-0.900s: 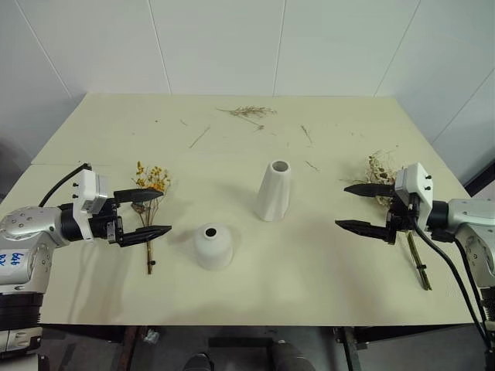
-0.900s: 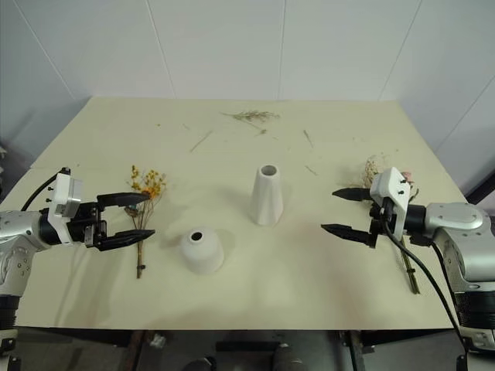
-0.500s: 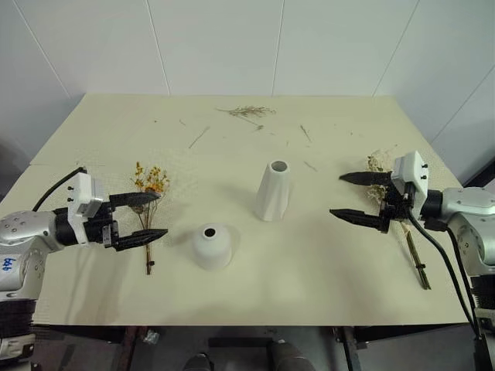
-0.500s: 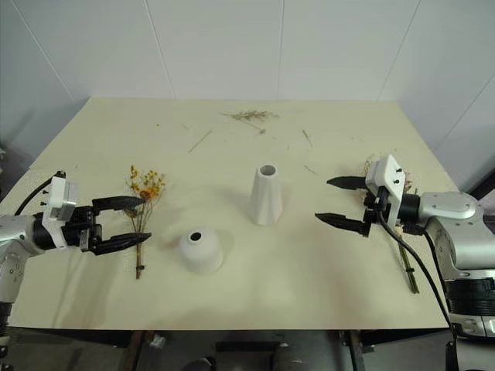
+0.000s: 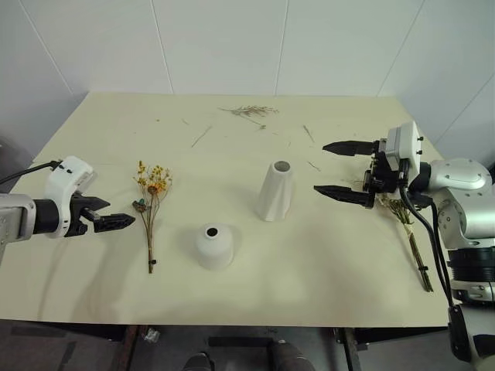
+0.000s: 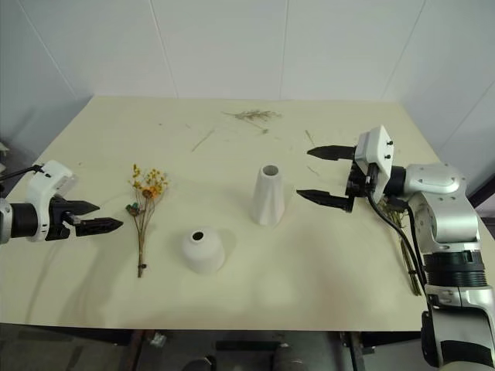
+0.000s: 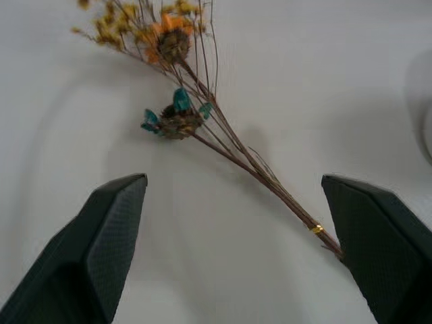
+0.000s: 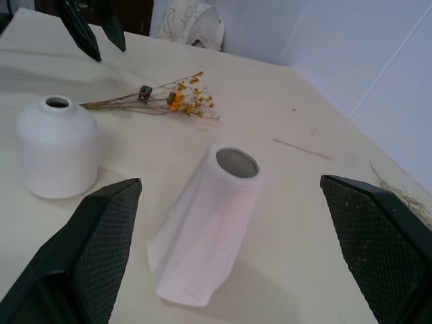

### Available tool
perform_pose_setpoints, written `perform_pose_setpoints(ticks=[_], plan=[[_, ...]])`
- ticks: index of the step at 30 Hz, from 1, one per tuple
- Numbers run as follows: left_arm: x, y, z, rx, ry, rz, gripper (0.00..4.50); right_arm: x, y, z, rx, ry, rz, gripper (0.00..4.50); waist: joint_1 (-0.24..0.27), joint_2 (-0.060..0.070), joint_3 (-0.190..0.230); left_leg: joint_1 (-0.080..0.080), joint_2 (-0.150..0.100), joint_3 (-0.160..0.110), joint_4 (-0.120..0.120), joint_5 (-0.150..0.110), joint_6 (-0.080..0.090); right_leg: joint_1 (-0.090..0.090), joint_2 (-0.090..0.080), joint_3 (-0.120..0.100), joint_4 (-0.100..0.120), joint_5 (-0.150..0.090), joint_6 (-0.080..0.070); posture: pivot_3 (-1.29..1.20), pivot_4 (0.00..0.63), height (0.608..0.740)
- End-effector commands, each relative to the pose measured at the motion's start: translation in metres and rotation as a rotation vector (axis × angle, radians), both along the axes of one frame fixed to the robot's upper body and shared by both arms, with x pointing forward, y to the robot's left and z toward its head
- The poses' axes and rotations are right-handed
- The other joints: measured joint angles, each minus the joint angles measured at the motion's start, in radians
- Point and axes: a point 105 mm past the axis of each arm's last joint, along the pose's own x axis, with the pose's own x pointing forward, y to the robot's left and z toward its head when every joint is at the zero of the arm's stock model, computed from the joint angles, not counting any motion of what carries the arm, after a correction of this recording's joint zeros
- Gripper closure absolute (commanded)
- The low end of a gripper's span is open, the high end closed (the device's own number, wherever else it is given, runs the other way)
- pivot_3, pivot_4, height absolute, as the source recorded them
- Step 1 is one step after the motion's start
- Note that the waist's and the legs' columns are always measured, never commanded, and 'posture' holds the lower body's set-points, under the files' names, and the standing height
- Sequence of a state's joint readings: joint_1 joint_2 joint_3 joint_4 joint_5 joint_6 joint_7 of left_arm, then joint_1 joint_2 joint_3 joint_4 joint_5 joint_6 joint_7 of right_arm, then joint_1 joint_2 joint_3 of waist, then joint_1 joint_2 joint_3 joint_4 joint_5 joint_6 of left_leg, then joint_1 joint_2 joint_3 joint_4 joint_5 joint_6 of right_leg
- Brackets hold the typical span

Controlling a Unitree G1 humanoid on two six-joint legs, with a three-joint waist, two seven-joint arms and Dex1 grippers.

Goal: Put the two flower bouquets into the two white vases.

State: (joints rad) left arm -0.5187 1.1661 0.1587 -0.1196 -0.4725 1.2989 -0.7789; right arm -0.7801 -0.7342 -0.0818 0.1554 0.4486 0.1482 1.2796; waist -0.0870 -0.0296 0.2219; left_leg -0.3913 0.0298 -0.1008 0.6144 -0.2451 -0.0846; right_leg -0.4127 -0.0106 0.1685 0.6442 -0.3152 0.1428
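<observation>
While the left gripper [image 5: 108, 222] hovers with fingers apart and empty, the yellow-orange bouquet [image 5: 150, 210] lies flat on the surface [image 5: 247, 294] just to its right, blossoms far, stem ends near, so its long axis runs across the reach. Right of it stand the squat vase [image 5: 213, 246] and the tall vase [image 5: 274, 190]. Further right, the right gripper [image 5: 337, 168] points level toward the tall vase, fingers spread wide, while the cream-pink bouquet [image 5: 408, 232] lies behind it.
</observation>
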Motion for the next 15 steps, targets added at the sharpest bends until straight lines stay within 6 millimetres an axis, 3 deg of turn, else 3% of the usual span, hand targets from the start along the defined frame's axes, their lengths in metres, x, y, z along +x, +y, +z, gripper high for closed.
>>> perform_pose_setpoints(ticks=[1,12,15], plan=[[-0.001,-0.005,-0.006,0.026,0.090,0.097,0.09,-0.006,0.006,0.010,0.017,-0.057,0.038,0.00,0.000,0.000,0.000,0.000,0.000,0.000,0.000,0.000,0.000,0.000,0.000,0.000,0.000,0.000,0.000,0.00,0.150,0.740],[0.004,-0.014,-0.040,0.029,0.171,0.207,0.09,-0.021,0.015,0.003,0.057,-0.062,0.062,0.00,0.002,0.000,0.000,0.000,0.000,-0.001,0.001,0.000,-0.001,-0.001,0.000,0.000,0.004,0.000,-0.001,0.00,0.150,0.740],[0.008,-0.025,-0.051,-0.015,0.161,0.208,0.09,-0.032,0.019,0.007,0.052,-0.070,0.100,0.00,0.005,0.000,0.000,0.000,0.000,-0.001,0.003,0.000,-0.001,0.000,0.000,0.000,0.004,0.000,0.000,0.00,0.150,0.740]])
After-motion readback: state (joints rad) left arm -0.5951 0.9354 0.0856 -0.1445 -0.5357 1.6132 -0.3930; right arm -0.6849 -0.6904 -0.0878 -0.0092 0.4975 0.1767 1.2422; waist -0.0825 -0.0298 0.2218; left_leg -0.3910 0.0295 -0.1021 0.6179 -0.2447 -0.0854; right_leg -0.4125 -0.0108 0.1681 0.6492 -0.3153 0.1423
